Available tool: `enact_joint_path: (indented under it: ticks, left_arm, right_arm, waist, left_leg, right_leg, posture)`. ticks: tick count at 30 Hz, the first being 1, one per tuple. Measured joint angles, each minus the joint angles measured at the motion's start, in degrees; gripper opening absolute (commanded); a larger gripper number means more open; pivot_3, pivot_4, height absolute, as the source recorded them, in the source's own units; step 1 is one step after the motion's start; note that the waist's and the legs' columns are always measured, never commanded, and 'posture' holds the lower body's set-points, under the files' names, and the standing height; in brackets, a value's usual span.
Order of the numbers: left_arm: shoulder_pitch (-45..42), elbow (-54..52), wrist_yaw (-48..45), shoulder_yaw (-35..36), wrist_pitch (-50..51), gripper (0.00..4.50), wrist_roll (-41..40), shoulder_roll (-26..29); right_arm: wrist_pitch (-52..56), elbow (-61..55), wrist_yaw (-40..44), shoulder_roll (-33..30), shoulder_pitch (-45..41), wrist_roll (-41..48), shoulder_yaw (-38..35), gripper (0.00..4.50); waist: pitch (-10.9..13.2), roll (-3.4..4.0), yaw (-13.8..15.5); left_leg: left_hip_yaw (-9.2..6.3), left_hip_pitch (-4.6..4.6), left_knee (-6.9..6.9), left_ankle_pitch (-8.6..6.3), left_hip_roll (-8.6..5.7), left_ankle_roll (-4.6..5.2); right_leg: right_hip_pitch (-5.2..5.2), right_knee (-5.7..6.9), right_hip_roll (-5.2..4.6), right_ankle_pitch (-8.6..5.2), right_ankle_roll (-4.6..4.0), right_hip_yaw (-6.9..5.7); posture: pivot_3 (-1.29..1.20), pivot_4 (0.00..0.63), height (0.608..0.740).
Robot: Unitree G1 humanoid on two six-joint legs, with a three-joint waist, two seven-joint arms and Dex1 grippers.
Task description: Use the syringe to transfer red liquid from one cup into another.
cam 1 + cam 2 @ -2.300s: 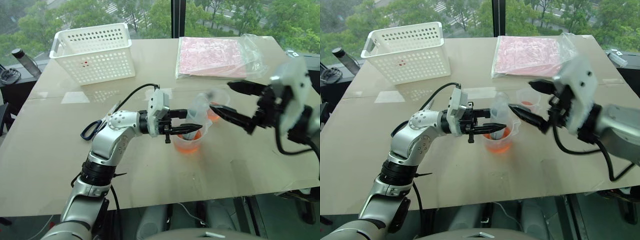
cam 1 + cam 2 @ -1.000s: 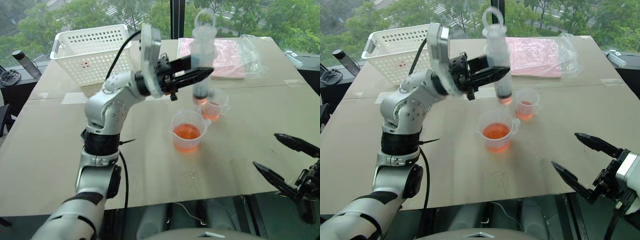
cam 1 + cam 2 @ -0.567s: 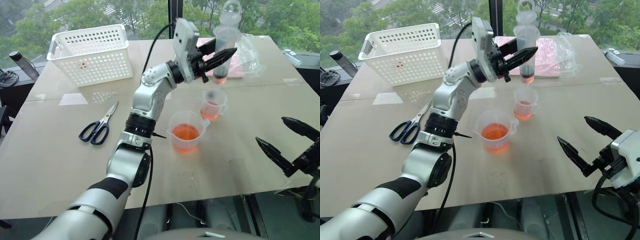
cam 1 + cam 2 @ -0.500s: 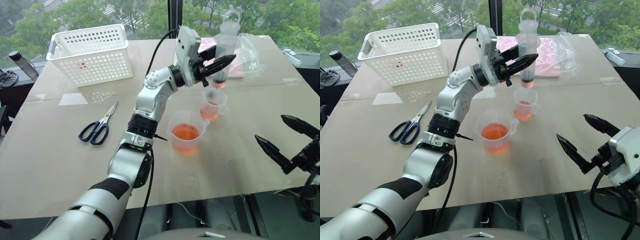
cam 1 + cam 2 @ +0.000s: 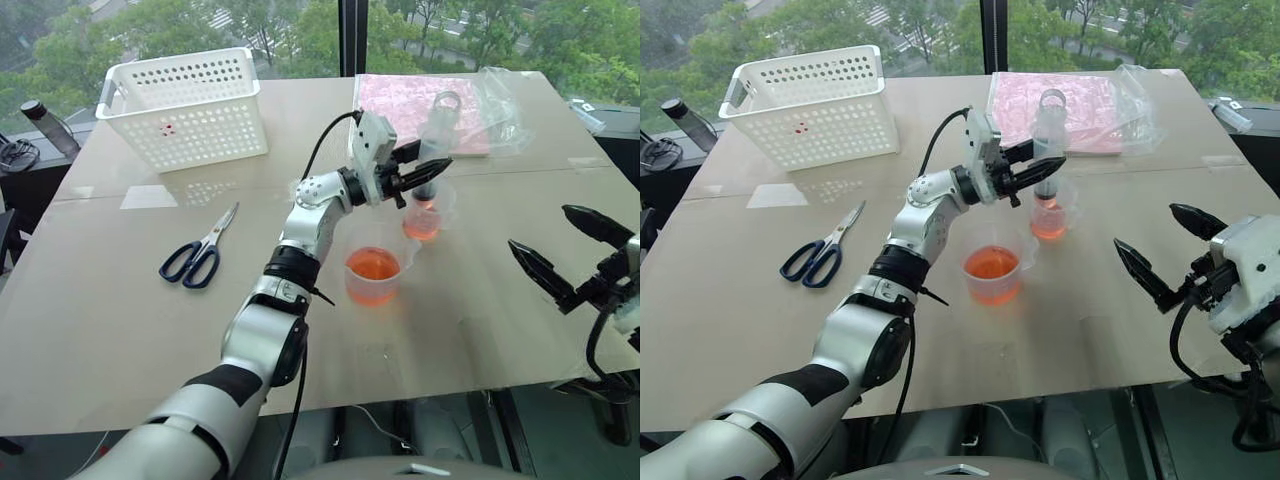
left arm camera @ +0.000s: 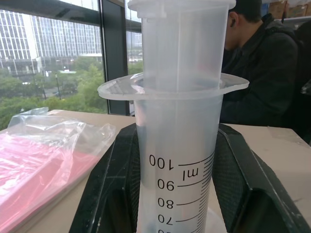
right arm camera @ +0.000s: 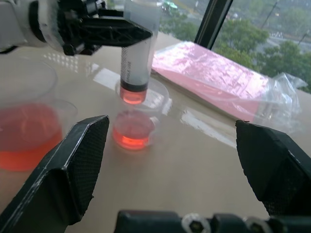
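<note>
The syringe [image 5: 1045, 150] stands upright, its tip with red liquid [image 7: 132, 95] in the mouth of the smaller beaker [image 5: 1047, 220], pinched around its barrel by the left end effector [image 5: 1040, 176]. The larger beaker [image 5: 992, 272] sits just beside, nearer the surface's [image 5: 760, 300] front edge. The right end effector [image 5: 1165, 250] hangs spread wide above the surface's right side.

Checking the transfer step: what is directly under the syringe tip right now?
The smaller beaker sits under the syringe, with red liquid at its bottom. The left pincer holds the syringe upright; its very tip is hidden behind the beaker's rim.
</note>
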Motion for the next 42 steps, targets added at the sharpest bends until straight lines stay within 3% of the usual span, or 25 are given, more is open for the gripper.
enact_joint_path:
  ticks: [3,7,12,13,15,16,42]
  left_arm:
    - [0.0,0.6,-0.7,-0.2,-0.6,1.43,1.0,-0.5]
    - [-0.2,0.9,-0.7,-0.6,-1.5,1.43,2.2,-0.9]
    - [-0.2,0.9,0.6,-1.7,-2.1,1.43,4.2,-1.4]
    - [-0.3,0.6,1.2,-1.7,-1.8,1.43,4.3,-1.4]
    - [-0.2,-0.3,1.9,-1.7,-1.5,1.43,4.3,-1.7]
    - [-0.3,-0.5,2.2,-1.6,-1.4,1.43,4.3,-1.8]
    - [-0.2,-3.4,3.2,-2.3,0.7,1.43,4.8,-1.6]
  right_arm:
    - [4.1,2.3,-3.1,-2.7,-8.2,3.6,1.9,4.46]
    - [11.9,8.6,-8.6,-6.7,-27.8,6.9,10.3,4.46]
    - [18.7,15.8,-12.8,-5.4,-43.3,5.5,20.2,4.46]
    - [20.2,17.7,-13.8,-3.8,-46.6,5.1,22.0,4.07]
    - [22.0,19.1,-14.9,-1.9,-50.1,5.1,23.1,3.74]
    - [22.3,19.2,-15.2,-1.4,-50.8,5.2,23.4,3.52]
    - [30.6,16.1,-14.9,2.0,-57.4,8.2,20.7,3.52]
  waist:
    - [0.0,0.01,0.0]
    - [0.0,0.02,-0.1]
    - [0.0,0.03,0.3]
    - [0.0,0.03,0.1]
    - [0.0,0.03,0.1]
    - [0.0,0.04,0.1]
    - [0.0,0.06,0.1]
  left_leg:
    - [0.02,-0.02,0.00,0.00,0.02,0.00]
    - [0.00,-0.07,0.08,0.00,0.06,0.00]
    - [0.00,-0.37,0.06,0.00,0.03,0.00]
    - [0.05,-0.43,0.07,0.00,0.01,0.01]
    - [0.02,-0.62,0.09,0.00,0.00,0.01]
    - [0.02,-0.66,0.09,0.00,0.00,0.01]
    - [-0.09,-0.84,0.44,-0.02,0.00,0.03]
  right_leg:
    - [-0.05,0.04,-0.01,0.00,0.00,0.01]
    - [-0.10,0.06,-0.07,0.01,-0.01,0.04]
    - [-0.31,0.00,-0.21,0.01,-0.02,0.02]
    - [-0.39,0.00,-0.22,0.01,-0.01,0.05]
    - [-0.56,0.00,-0.24,0.01,-0.01,0.02]
    - [-0.59,0.01,-0.24,0.01,-0.01,0.03]
    - [-0.64,0.18,-0.16,0.04,0.03,-0.10]
  posture:
    - [0.00,0.150,0.740]
    - [0.00,0.150,0.740]
    - [0.00,0.150,0.740]
    - [0.00,0.150,0.740]
    - [0.00,0.150,0.740]
    - [0.00,0.150,0.740]
    - [0.00,0.150,0.740]
